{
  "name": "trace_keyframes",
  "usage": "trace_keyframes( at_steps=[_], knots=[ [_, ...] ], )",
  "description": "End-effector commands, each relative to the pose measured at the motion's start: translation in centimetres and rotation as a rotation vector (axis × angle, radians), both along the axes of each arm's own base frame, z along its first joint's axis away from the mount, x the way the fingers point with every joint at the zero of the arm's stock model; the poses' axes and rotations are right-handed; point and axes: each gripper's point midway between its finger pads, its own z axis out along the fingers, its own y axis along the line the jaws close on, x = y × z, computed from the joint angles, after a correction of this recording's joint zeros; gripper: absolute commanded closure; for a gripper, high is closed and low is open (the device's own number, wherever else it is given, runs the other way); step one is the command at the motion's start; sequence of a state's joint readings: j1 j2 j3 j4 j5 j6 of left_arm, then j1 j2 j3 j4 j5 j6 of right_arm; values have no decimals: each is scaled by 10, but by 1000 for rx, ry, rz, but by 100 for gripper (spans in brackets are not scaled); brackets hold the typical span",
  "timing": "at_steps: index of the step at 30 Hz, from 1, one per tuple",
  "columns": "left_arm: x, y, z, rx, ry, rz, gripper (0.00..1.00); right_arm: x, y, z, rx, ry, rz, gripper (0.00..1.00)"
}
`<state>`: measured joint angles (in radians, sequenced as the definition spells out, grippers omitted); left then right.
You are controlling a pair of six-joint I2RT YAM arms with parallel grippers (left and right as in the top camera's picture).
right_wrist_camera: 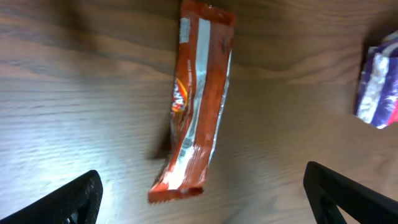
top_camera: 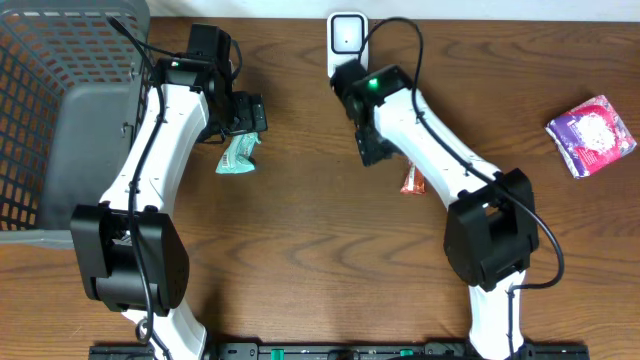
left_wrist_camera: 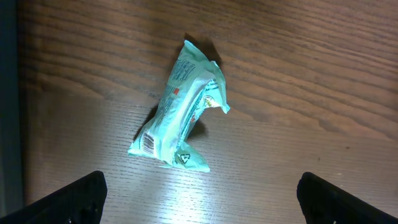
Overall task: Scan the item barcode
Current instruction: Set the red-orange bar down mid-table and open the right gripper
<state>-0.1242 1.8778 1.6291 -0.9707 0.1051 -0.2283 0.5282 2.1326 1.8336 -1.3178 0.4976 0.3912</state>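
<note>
I take the white scanner (top_camera: 346,35) at the far edge of the wooden table (top_camera: 320,260) as my reference; the right arm's cable loops out to its right. The left gripper (top_camera: 243,113) hangs left of the scanner and a little nearer the arm bases, its jaws wide apart and holding nothing; on the left wrist view I see both dark fingers (left_wrist_camera: 74,199) at the bottom corners with bare wood between them. The crumpled green snack packet (left_wrist_camera: 183,109) lies flat on the table just beyond those fingers, untouched, with a striped patch like a barcode near its lower left end. The right gripper (top_camera: 372,148) sits just on the near side of the scanner, jaws likewise spread and empty; the orange wrapped bar (right_wrist_camera: 196,99) lies on the wood ahead of it, nearer the bases than the scanner. A purple and pink packet (top_camera: 592,135) rests far right of the scanner; a grey mesh basket (top_camera: 60,110) stands far left.
</note>
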Motion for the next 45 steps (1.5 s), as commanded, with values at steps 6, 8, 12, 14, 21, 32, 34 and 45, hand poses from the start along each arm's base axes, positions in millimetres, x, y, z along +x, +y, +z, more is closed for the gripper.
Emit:
trace_keyframes(
  at_steps=[6,8,12,14,21,32,34,45],
  knots=[
    [-2,3,-4,13,14,0,2,15,-4,-5,-63,-123,-7,1],
    [-2,3,-4,13,14,0,2,18,-1,-9,-48,-142,-7,1],
    [-2,3,-4,13,14,0,2,21,1,-17,-38,-158,-7,1],
    [-2,3,-4,13,14,0,2,20,1,-18,-36,-155,-7,1],
    [-2,3,-4,13,14,0,2,23,4,-18,-19,-166,-8,1],
    [-2,3,-4,13,14,0,2,28,7,-18,-37,-141,84,1],
    [-2,3,-4,13,14,0,2,27,9,-19,-23,-134,84,1],
    [-2,3,-4,13,14,0,2,39,-7,-16,322,-4,-24,1]
  ],
)
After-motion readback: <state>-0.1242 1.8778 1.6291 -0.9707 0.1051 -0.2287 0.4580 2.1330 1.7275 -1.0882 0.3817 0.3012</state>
